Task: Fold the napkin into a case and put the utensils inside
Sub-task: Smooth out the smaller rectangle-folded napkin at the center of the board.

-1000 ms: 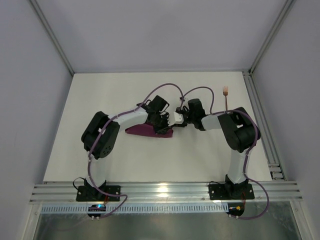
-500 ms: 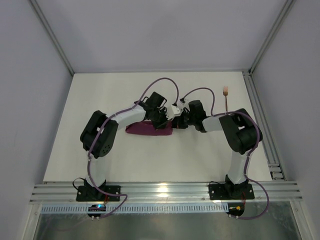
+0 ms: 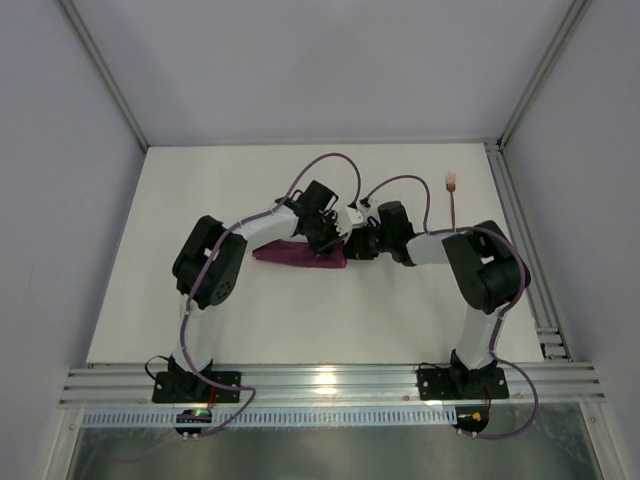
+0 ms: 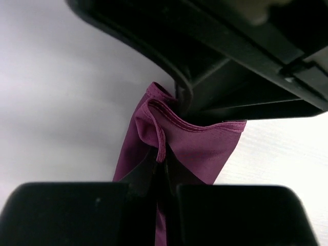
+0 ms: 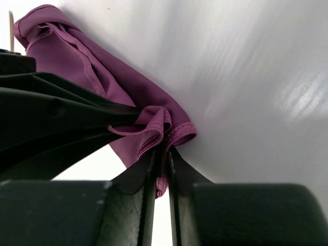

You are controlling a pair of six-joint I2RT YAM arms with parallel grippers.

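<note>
Since a second ago my left wrist has slid a little toward the far side of the table point(image 3: 250, 330), and the napkin point(image 3: 290, 252) has gone with it. From overhead it still lies as a strip near the table's middle, much the same length and shape as before. My left elbow has also swung inward.

My left gripper point(image 4: 160, 177) has its jaws pressed nearly together with a fold of the purple cloth caught between them, and its camera shows a hemmed edge curling up just above the fingertips. My right gripper point(image 5: 160, 156) pinches the same end of the cloth from the opposite side, jaws all but closed on a bunched hem. The two grippers sit almost touching at the napkin's right end.

I take the shift to mean I am drawing the cloth out to lay a fold. The layers are loose and rumpled, so the folding looks only partly done. With both pinches this close together, one layer could slip out unnoticed.

One copper fork point(image 3: 453, 200) lies well apart near the far right edge of the table, untouched. I cannot make out a second utensil with any certainty.
</note>
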